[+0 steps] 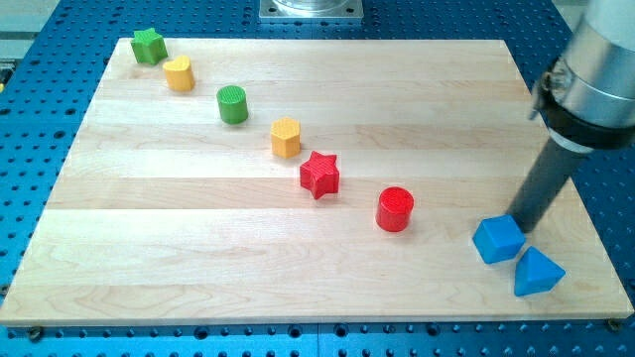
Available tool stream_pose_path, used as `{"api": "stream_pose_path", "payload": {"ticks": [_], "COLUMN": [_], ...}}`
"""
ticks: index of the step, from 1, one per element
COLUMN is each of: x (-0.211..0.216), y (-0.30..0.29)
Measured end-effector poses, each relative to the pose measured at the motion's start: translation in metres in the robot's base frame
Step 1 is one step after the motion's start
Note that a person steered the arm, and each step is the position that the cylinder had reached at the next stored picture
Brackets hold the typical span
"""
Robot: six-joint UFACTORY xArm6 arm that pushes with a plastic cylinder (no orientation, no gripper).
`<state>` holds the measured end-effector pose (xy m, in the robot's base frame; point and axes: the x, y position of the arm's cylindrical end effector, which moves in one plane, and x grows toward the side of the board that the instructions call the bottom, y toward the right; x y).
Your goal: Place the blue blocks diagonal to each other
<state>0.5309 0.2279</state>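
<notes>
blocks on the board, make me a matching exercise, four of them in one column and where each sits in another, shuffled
Column one:
1. green star
2. red cylinder
3. blue cube
4. blue triangular block

Column two:
A. touching my tip, at the view's right
B. nearest the view's bottom right corner
C. top left corner of the wooden board
D. just right of the red star, lower down

Pairs: 1-C, 2-D, 3-A, 4-B
</notes>
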Motion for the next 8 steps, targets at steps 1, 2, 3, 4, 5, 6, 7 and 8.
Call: {"api": "stream_pose_path", "payload": {"ticks": [1,2,3,4,5,6,7,8], "x": [0.005,0.005,0.014,0.020,0.023,0.023,0.023,0.019], "y": [0.000,-0.007,-0.022,-0.019,-0.027,-0.055,-0.048,-0.009]}}
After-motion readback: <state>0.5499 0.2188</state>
